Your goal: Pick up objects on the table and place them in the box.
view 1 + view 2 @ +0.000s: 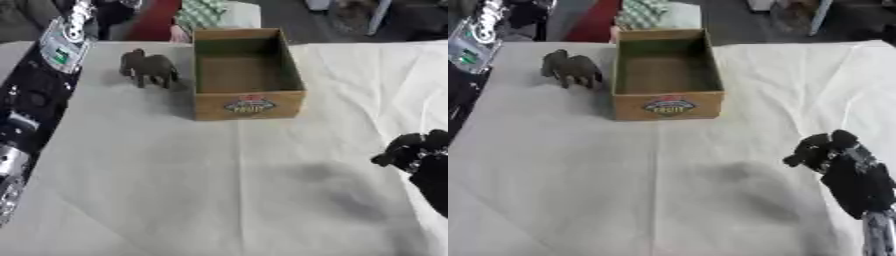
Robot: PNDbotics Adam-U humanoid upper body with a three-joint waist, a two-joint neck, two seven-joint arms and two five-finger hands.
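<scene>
A small grey-brown toy elephant (148,67) stands upright on the white cloth, just left of the open cardboard box (249,104), apart from it. The box sits at the far middle of the table, and only its brown floor shows inside. My right hand (843,167) hovers over the table's right side, well nearer than the box, fingers relaxed and holding nothing; its shadow falls on the cloth to its left. My left arm (39,85) runs up the left edge past the elephant, and its hand is partly in view.
The white cloth (201,190) covers the whole table and has creases. Behind the far edge are a person's sleeve and other clutter (188,17). Bare cloth lies between my right hand and the box.
</scene>
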